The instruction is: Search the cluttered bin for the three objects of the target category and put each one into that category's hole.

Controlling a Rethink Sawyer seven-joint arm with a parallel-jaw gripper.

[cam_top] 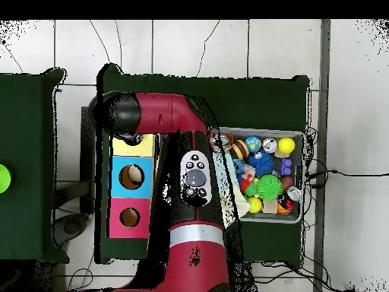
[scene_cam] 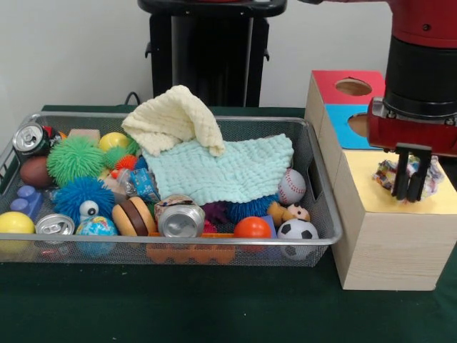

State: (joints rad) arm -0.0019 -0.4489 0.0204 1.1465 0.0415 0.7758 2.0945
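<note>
The bin (scene_cam: 323, 230) sits toward the left edge of the green desk (scene_cam: 178, 307) in the front view, heaped with balls, cans and two knitted cloths (scene_cam: 214, 161), and any more soft multicoloured pieces in it are hidden or too small to tell. To its right, touching or just beside the rim, stands the largest wooden box (scene_cam: 389, 250), close to the right edge of the desk, with the blue (scene_cam: 343, 121) and red (scene_cam: 335, 82) surrounds behind it toward the far edge. The gripper (scene_cam: 411, 193) hangs over the yellow top (scene_cam: 360, 179), its jaws clamped on a wrinkly confetti wad (scene_cam: 389, 175) held between the fingers (scene_cam: 400, 182). The hole itself is hidden behind the wad and arm, so I judge it lies directly below the jaws: the release turns on that vertical line
</note>
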